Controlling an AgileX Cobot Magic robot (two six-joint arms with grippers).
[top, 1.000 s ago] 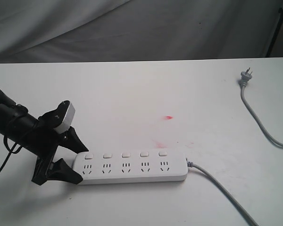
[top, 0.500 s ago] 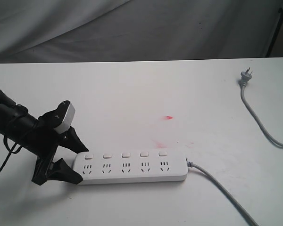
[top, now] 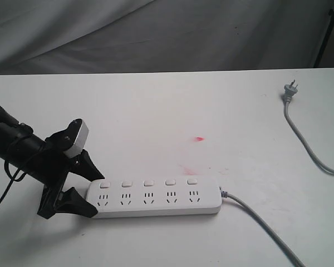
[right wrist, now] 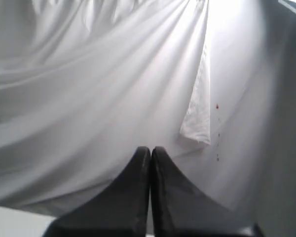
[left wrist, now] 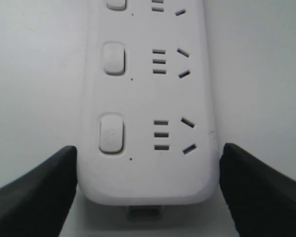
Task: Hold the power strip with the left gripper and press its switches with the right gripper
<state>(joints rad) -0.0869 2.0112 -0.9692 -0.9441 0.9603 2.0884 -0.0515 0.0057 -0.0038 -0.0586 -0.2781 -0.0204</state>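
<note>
Only the right gripper has shifted since a second ago: left arm, strip and cable all lie as before.

Item 1: the power strip (top: 156, 196). Long white bar with five sockets, flat on the white bench (top: 156, 111), near its front edge and left of centre, lengthwise across the exterior view.

Item 2: switches (top: 148, 182). Five white rounded-square buttons in a row along the strip's far side, one above each socket. The left wrist view shows two in full (left wrist: 112, 133). None is being touched.

Item 3: grey cable (top: 261, 225). Leaves the strip's right end and runs off the front right of the exterior view. A second stretch lies at the far right and ends in a grey plug (top: 290, 89), well apart from the strip.

Item 4: the left gripper (top: 98, 196). Black, with a silver-grey block (top: 78, 137) on its wrist, low at the strip's left end. Its fingers (left wrist: 34, 197) are spread wide, one along each long side of that end and just beside it. Whether they press on the plastic cannot be told.

Item 5: the right gripper (right wrist: 150, 153). Seen only in the right wrist view. Its two black fingers are clenched together with nothing between them, pointing at draped white cloth (right wrist: 89, 74).

Item 6: red marks (top: 199, 138). Faint smears on the bench behind the strip.
</note>
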